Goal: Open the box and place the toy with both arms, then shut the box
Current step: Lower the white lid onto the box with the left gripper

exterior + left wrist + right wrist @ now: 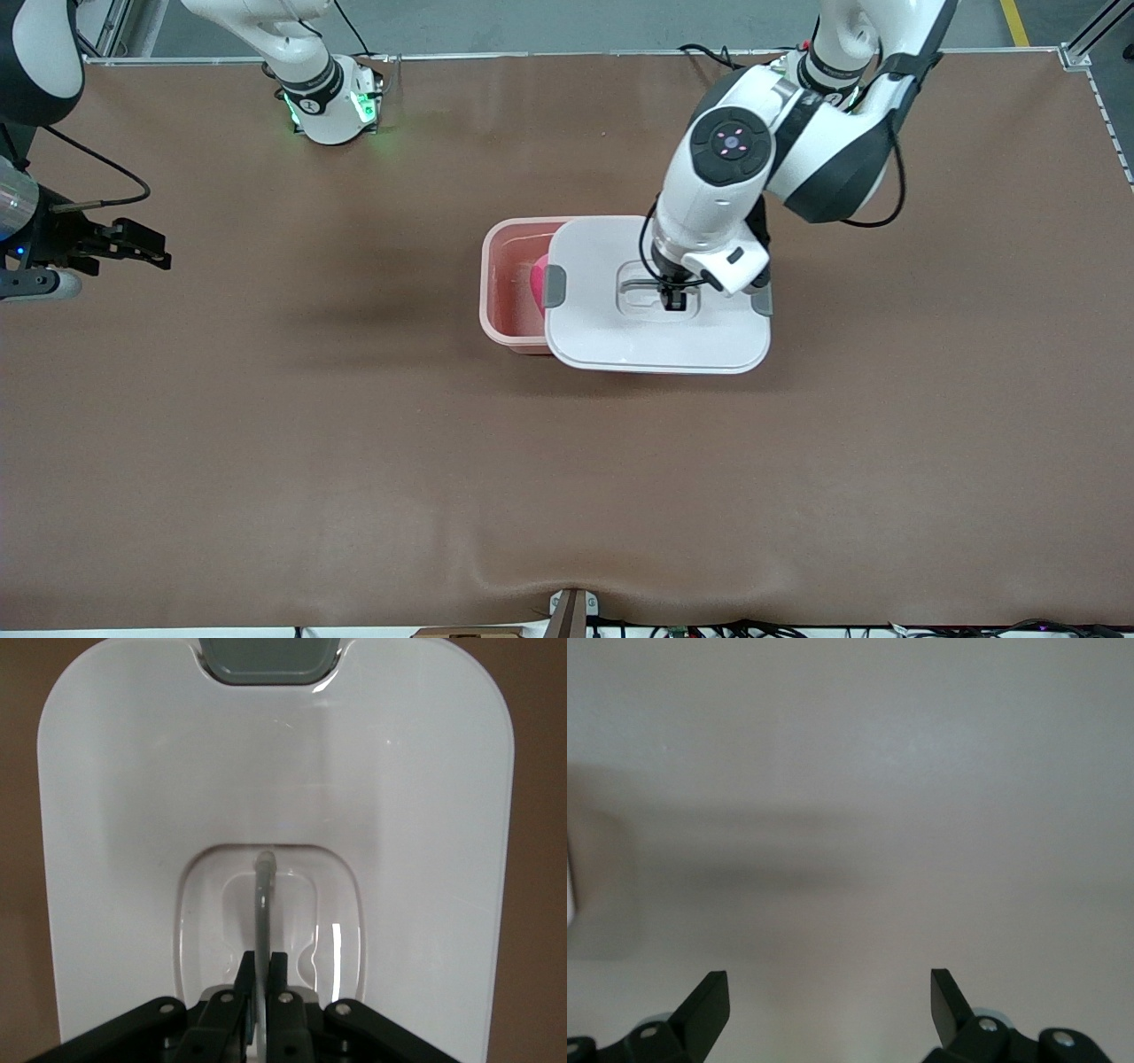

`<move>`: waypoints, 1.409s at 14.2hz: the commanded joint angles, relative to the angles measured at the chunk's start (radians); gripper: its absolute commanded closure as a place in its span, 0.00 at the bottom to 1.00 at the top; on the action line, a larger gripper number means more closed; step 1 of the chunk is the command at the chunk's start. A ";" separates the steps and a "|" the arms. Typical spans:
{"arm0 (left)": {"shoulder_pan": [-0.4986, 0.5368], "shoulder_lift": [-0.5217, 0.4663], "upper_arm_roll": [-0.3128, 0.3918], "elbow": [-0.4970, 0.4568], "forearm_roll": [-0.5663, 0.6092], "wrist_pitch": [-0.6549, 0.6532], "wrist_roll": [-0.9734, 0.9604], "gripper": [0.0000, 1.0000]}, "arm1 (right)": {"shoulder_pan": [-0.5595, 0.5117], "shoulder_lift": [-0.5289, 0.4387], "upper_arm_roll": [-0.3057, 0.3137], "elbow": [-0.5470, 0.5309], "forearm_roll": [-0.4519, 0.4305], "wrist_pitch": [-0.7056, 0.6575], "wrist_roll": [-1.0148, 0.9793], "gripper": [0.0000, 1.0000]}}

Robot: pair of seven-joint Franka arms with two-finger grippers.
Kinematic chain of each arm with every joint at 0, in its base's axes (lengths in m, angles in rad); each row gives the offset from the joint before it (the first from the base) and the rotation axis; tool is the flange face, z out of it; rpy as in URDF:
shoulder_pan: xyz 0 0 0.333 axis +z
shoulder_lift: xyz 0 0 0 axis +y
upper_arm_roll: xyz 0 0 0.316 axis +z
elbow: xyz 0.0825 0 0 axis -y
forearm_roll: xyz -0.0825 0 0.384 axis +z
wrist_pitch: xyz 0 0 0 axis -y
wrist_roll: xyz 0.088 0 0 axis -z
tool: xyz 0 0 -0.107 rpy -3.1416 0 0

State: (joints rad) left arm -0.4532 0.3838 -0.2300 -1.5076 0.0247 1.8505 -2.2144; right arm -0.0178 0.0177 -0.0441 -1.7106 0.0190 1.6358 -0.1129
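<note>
The left gripper (pixel 673 297) has its fingers clamped on the grey handle (pixel 263 904) of the white lid (pixel 656 337), which hangs partly over the translucent pink plastic box (pixel 509 306) mid-surface, the bright pink plush toy (pixel 537 282) inside. The right gripper (pixel 146 248) waits, fingers apart.

box (pixel 509 292): see-through pink tub, mid-table, upright, open
lid (pixel 611 337): white, rounded, grey clip at each end, held in the air over the tub, shifted toward the left arm's end
handle (pixel 263 904): grey, flipped up out of its recess
toy (pixel 538 282): bright pink, inside the tub, just peeking out past the lid's edge
</note>
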 commanded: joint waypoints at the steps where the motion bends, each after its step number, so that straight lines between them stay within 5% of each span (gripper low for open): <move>1: -0.050 0.046 0.008 0.041 -0.003 0.013 -0.066 1.00 | -0.030 -0.044 0.020 -0.018 0.053 -0.020 0.030 0.00; 10: -0.117 0.093 0.006 0.046 -0.002 0.075 -0.182 1.00 | -0.030 -0.041 0.020 0.109 0.032 -0.126 0.059 0.00; 20: -0.179 0.112 0.008 0.037 0.004 0.104 -0.232 1.00 | -0.030 -0.036 0.023 0.127 0.010 -0.154 0.058 0.00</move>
State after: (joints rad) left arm -0.6193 0.4888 -0.2297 -1.4899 0.0248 1.9575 -2.4324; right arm -0.0227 -0.0194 -0.0402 -1.5990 0.0388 1.5041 -0.0640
